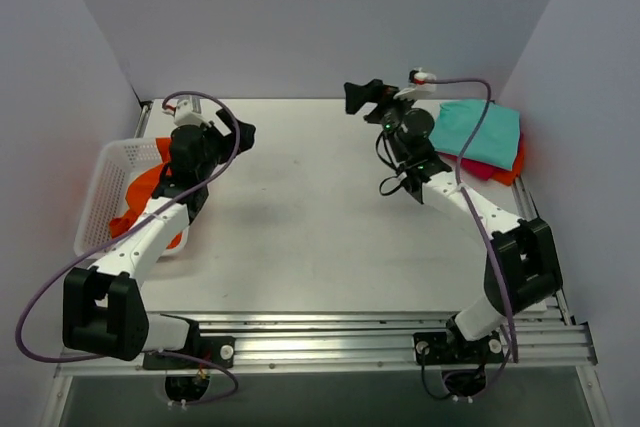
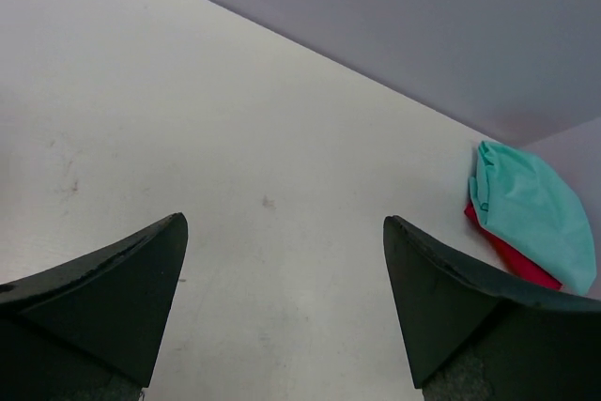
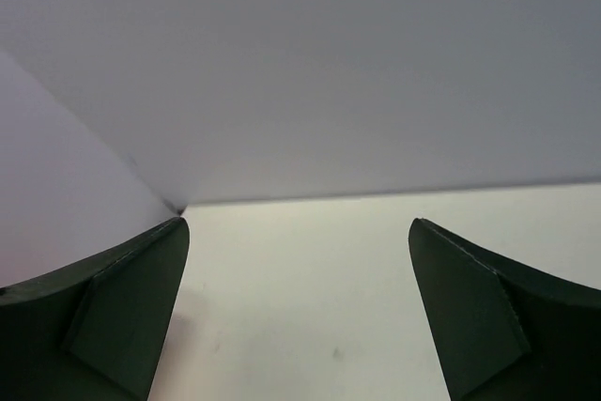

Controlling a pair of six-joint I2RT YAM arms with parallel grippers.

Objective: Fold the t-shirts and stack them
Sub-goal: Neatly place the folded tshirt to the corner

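- Your left gripper hovers just past the far right corner of the basket. Its jaws are spread wide and hold nothing.
- Your right gripper is well across the table from the basket, also wide open and empty.
- The folded teal t-shirt lies on the magenta t-shirt, on the side of the table opposite the basket.
- A crumpled orange t-shirt lies in the basket, partly hidden by your left arm.

Magenta shirt mostly hidden under teal shirt; orange shirt partly behind L arm.
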